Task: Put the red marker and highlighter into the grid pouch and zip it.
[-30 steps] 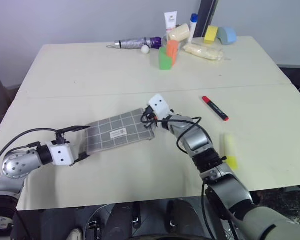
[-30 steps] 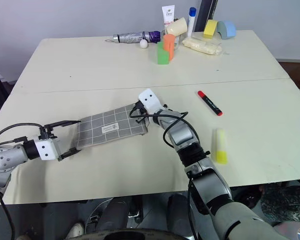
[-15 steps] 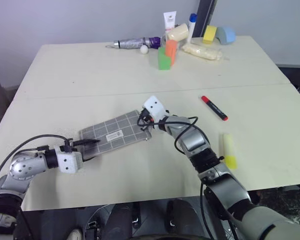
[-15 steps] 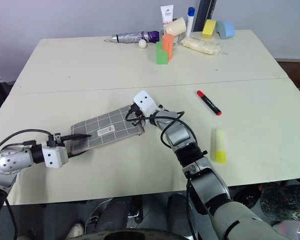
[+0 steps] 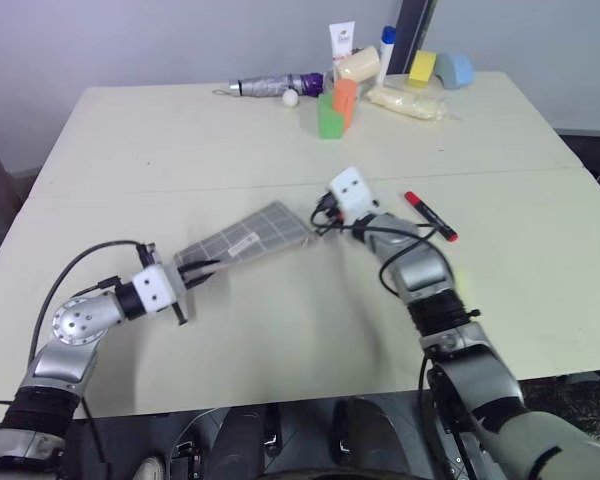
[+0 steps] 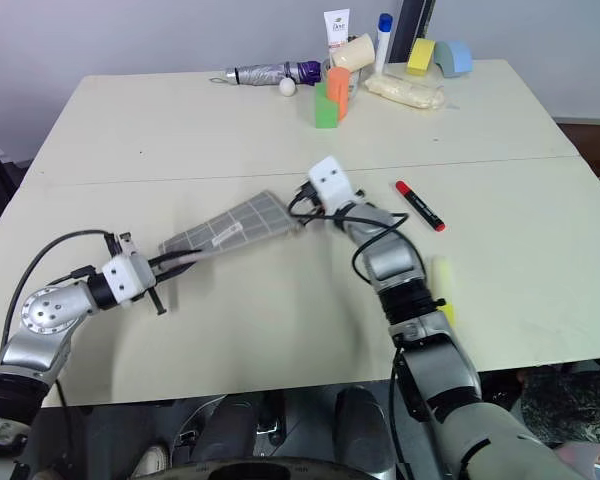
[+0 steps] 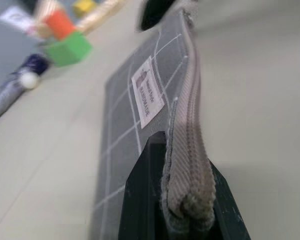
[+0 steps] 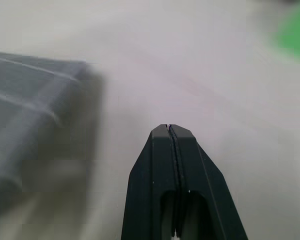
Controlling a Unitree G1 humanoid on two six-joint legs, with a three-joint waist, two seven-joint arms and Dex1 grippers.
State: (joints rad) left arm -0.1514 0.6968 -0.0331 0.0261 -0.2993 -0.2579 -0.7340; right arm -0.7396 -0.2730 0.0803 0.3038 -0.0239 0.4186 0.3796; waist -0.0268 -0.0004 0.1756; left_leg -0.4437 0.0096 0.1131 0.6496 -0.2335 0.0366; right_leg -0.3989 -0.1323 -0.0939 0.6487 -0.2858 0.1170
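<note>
The grid pouch [image 5: 250,236] is grey with white lines and a small white label. It hangs tilted above the table, near end low. My left gripper [image 5: 202,268] is shut on that near end; in the left wrist view its fingers [image 7: 140,200] clamp the zipper edge of the pouch [image 7: 140,100]. My right gripper [image 5: 320,214] is shut right by the pouch's far corner, and nothing shows between its fingers [image 8: 155,165]. The red marker [image 5: 430,216] lies on the table right of that gripper. The yellow highlighter [image 6: 444,290] lies nearer, partly behind my right arm.
Along the table's far edge stand a folded umbrella [image 5: 270,86], a white ball [image 5: 291,98], green [image 5: 330,120] and orange [image 5: 344,98] blocks, a tube, a bottle, a wrapped bag [image 5: 408,102] and yellow and blue foam pieces. A seam [image 5: 180,188] crosses the tabletop.
My left gripper has shut on the pouch's near end and raised it. The pouch has shifted right and tilted off the table. My right gripper moved right and up, still shut.
</note>
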